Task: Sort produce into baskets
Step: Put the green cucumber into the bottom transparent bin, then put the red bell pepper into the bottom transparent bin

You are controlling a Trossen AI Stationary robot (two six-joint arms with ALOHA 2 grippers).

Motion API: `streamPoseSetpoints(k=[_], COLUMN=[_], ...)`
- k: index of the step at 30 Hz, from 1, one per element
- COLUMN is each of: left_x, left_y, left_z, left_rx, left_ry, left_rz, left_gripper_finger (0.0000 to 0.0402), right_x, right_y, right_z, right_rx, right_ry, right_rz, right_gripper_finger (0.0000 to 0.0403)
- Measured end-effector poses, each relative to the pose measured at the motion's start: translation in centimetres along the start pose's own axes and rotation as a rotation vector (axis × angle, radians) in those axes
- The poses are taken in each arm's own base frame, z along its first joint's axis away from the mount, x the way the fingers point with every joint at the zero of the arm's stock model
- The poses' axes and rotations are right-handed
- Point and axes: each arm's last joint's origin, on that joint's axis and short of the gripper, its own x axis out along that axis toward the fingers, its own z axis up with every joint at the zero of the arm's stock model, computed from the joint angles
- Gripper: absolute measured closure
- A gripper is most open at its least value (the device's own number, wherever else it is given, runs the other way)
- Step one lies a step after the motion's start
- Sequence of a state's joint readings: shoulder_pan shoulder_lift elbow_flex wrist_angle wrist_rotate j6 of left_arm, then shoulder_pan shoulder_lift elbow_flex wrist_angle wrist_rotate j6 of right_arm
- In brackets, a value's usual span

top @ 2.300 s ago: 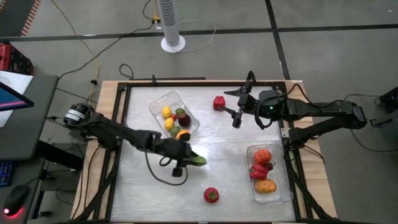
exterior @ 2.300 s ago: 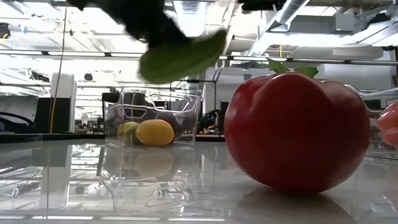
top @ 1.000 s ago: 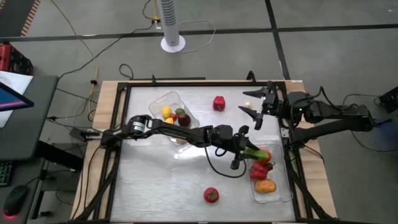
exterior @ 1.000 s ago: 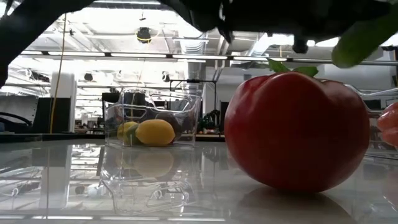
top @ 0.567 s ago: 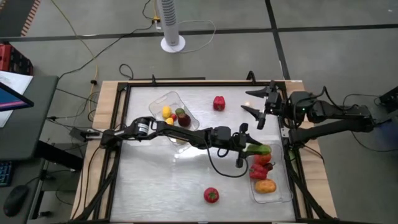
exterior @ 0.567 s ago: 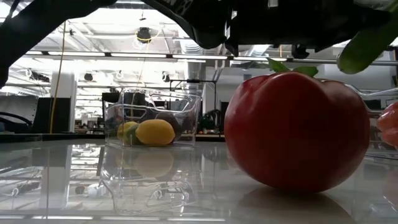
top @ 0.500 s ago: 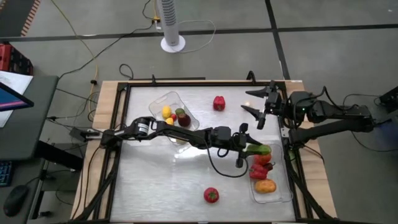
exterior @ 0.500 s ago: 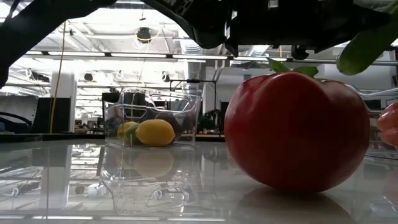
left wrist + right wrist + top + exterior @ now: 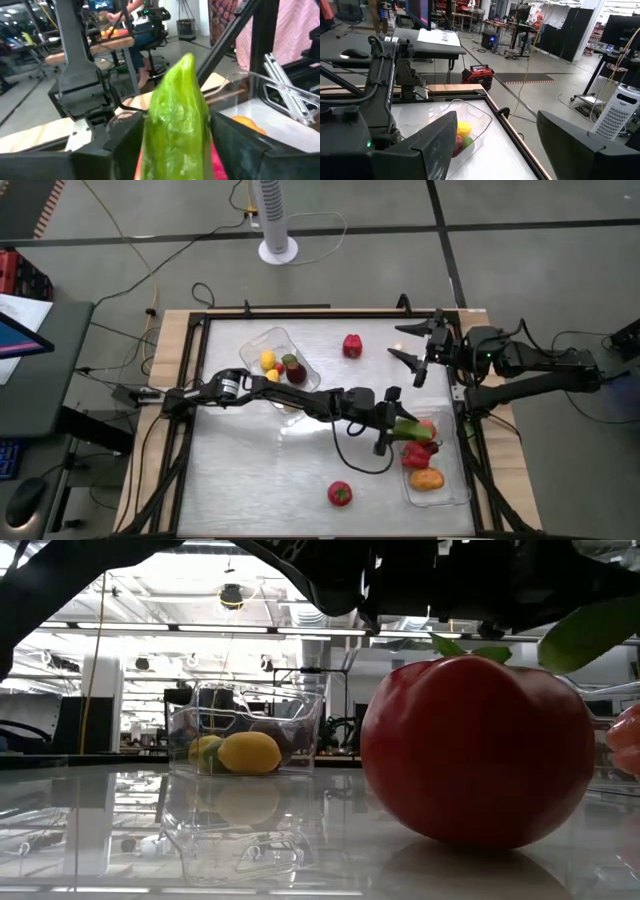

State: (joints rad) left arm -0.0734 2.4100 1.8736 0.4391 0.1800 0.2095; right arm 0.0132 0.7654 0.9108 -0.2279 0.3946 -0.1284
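Note:
My left gripper (image 9: 393,423) reaches across the table and is letting go of a long green piece of produce (image 9: 411,426) over the far end of the right clear tray (image 9: 455,480). That tray holds red peppers (image 9: 417,452) and an orange piece (image 9: 427,478). The left clear tray (image 9: 255,345) holds yellow, red and dark pieces. Two red pieces rest on the table, one far (image 9: 352,345) and one near (image 9: 340,494). My right gripper (image 9: 412,348) is open and empty near the far right edge. My left gripper still has the green piece (image 9: 175,117) between its two fingers (image 9: 125,145), one on each long side. The piece runs along the fingers and its pointed end (image 9: 186,61) sticks out past their tips. It is lifted clear, above the right tray's red peppers.
In the low view the near red tomato (image 9: 478,750) fills the foreground and the left tray (image 9: 245,730) stands behind it. A black frame (image 9: 200,360) borders the table. Bare tabletop lies between the two trays. A black cable (image 9: 345,455) loops under my left arm.
My left gripper has carried the green piece well toward the table's right edge and slightly up, over the right tray. The piece is being let go, clear of the tray.

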Motion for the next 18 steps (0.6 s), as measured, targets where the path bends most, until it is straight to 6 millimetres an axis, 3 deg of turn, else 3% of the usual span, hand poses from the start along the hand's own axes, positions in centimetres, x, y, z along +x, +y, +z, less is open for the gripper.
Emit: streamPoseSetpoints(k=[6, 12, 14, 18], left_x=[0.0, -0.2, -0.5, -2.4], left_y=[0.1, 0.5, 1.0, 2.1], left_z=[-0.2, 0.0, 1.0, 5.1], left_rx=[-0.01, -0.026, -0.027, 0.006], left_ry=[0.021, 0.031, 0.029, 0.051], left_rz=[-0.001, 0.014, 0.013, 0.018], left_gripper_finger=[0.013, 0.0123, 0.0123, 0.0123], right_x=[0.0, 0.0, 0.0, 0.0], right_y=[0.0, 0.0, 0.0, 0.0], right_z=[0.0, 0.0, -0.1, -0.3], right_rx=[0.0, -0.002, -0.005, -0.01], right_ry=[0.0, 0.003, 0.011, 0.026], right_rz=[0.0, 0.0, 0.001, 0.003], right_gripper_finger=[0.0103, 0.0103, 0.0103, 0.0103])
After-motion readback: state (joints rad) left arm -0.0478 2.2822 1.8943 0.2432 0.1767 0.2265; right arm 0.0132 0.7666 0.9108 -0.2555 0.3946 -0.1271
